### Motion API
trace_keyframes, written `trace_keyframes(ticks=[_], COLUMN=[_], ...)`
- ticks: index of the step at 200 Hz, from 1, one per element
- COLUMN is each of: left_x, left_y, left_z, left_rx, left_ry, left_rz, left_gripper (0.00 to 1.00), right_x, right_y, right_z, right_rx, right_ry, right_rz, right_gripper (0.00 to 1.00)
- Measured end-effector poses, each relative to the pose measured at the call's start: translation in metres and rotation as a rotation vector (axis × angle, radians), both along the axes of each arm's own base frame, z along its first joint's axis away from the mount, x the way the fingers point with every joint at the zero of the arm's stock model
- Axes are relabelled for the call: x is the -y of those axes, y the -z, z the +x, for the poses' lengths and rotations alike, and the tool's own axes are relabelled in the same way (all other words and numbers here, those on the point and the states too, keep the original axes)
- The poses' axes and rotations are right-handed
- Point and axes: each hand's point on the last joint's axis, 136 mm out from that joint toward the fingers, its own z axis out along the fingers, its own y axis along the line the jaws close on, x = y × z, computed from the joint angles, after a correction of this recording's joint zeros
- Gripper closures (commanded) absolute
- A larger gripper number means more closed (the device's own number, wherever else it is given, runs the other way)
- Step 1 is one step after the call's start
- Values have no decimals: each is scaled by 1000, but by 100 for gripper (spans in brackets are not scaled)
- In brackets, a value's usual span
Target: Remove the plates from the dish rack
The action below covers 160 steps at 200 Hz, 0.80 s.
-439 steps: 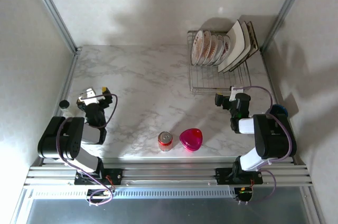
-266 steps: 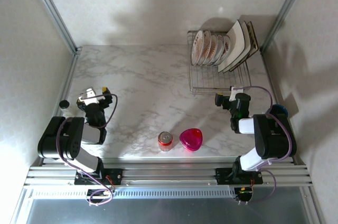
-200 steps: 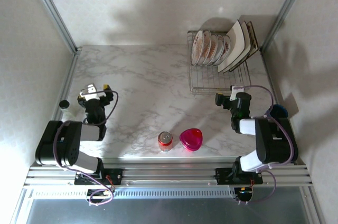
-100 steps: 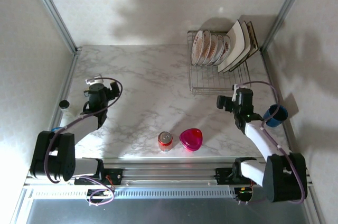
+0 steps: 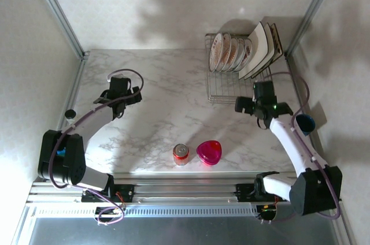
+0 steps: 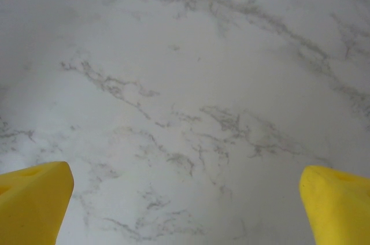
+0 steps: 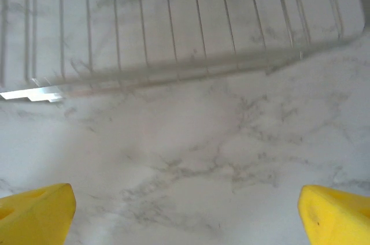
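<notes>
Upper right of the overhead frame: dish rack, silver wire, with round plates and square plates standing on edge at its far end. Right gripper, yellow fingers wide apart, empty, just short of the rack's near edge. Left gripper, fingers likewise apart, over bare marble table, centre left. Red can, pink heart dish: lower centre.

The left pincer hangs over a white marble-patterned bench, its jaws spread wide. Its two blunt yellow fingertips sit at the near edge, one in the left corner and one in the right, well apart. Between them lies bare bench surface, with nothing gripped. Thin grey veins run across the pale stone from far left towards near right, with fainter streaks along the far edge.
</notes>
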Motion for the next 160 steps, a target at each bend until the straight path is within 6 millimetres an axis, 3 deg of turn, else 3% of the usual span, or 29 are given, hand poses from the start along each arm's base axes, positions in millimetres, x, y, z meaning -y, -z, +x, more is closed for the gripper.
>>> trace_keyframes(ticks=[38, 68, 88, 116, 160], left_x=[7, 12, 12, 13, 13], left_y=[8, 1, -8, -19, -23], left_z=[-10, -12, -9, -4, -3], left_rx=[-97, -130, -125, -107, -109], left_ry=[34, 68, 81, 95, 110], left_rz=[-17, -25, -16, -6, 8], left_gripper=[0, 1, 1, 0, 0], right_x=[-32, -58, -76, -96, -112], right_y=[-78, -111, -113, -95, -65], right_z=[74, 131, 170, 212, 237], right_rx=[78, 118, 122, 100, 76], right_ry=[-72, -122, -153, -183, -212], right_rz=[-18, -60, -96, -137, -162], right_gripper=[1, 1, 1, 4, 15])
